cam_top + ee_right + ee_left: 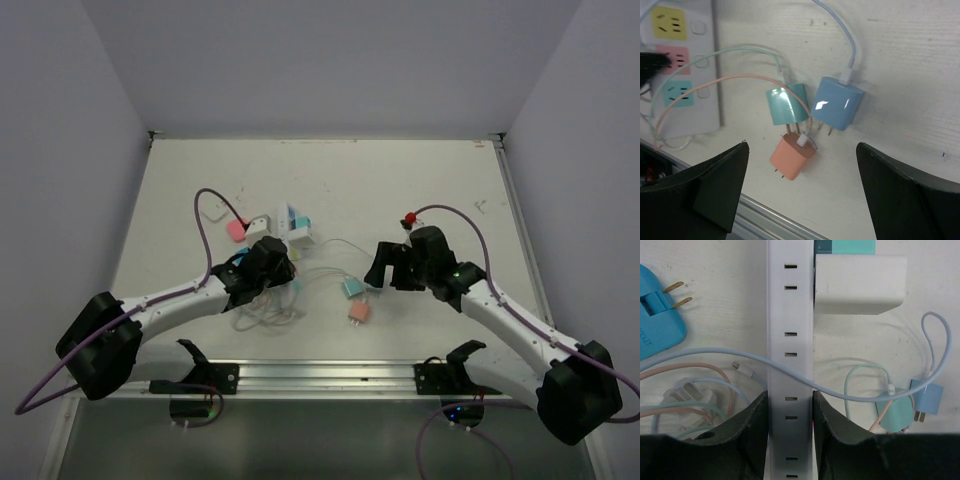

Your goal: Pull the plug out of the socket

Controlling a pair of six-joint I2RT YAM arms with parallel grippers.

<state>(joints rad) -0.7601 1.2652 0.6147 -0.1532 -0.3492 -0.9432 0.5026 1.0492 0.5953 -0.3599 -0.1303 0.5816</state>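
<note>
The socket (790, 310) is a long white power strip. It runs straight ahead in the left wrist view, with slot pairs along its face. My left gripper (790, 401) is shut on its near part, one finger against each long side. A white plug cube (859, 284) sits against the strip's right side at the far end, with a teal piece (845, 245) just beyond it. In the right wrist view the strip (684, 65) shows yellow, pink and teal outlet faces. My right gripper (801, 146) is open and empty above loose plugs. In the top view the left gripper (268, 260) covers part of the strip (293, 224).
Loose teal (786, 104), blue (837, 102) and orange (792, 157) plug cubes with thin cables lie under my right gripper. A large blue plug (655, 325) with bare prongs lies left of the strip. Tangled pastel cables (700, 390) cross the strip. A metal rail (320, 375) lines the near edge.
</note>
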